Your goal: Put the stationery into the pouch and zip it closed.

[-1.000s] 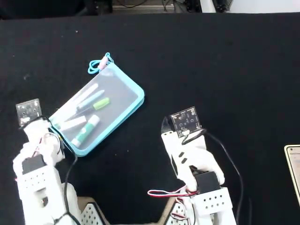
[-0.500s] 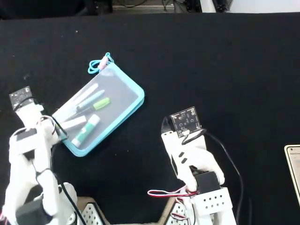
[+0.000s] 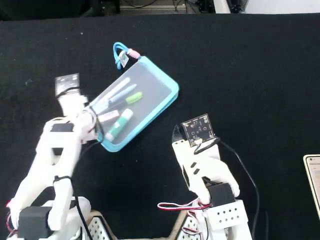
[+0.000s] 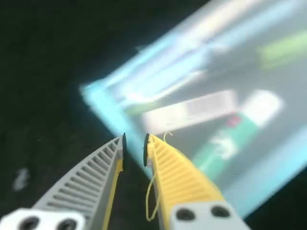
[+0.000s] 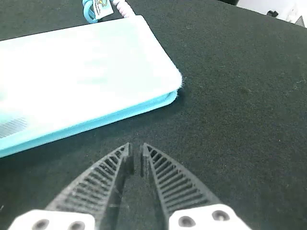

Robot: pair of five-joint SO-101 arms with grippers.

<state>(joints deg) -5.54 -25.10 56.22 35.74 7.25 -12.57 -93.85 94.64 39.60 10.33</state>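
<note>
The light-blue pouch (image 3: 150, 95) with a clear face lies tilted on the black table. Inside it are pens, a green marker (image 3: 134, 97) and a glue stick (image 3: 119, 125). A blue loop and pink pull (image 3: 122, 52) hang at its far corner. My left gripper (image 3: 94, 127) is slightly open at the pouch's near left edge; the left wrist view shows its tips (image 4: 134, 141) a little apart at the blue rim of the pouch (image 4: 216, 86). My right gripper (image 3: 176, 134) is held above the table, shut and empty (image 5: 135, 152), a short way off the pouch's (image 5: 81, 81) right corner.
A pale flat object (image 3: 314, 180) pokes in at the table's right edge. Black cloth covers the table (image 3: 250, 75). Both arm bases stand at the near edge.
The left arm swung forward and right, pushing the pouch up and to the right across the table. The right arm has stayed still.
</note>
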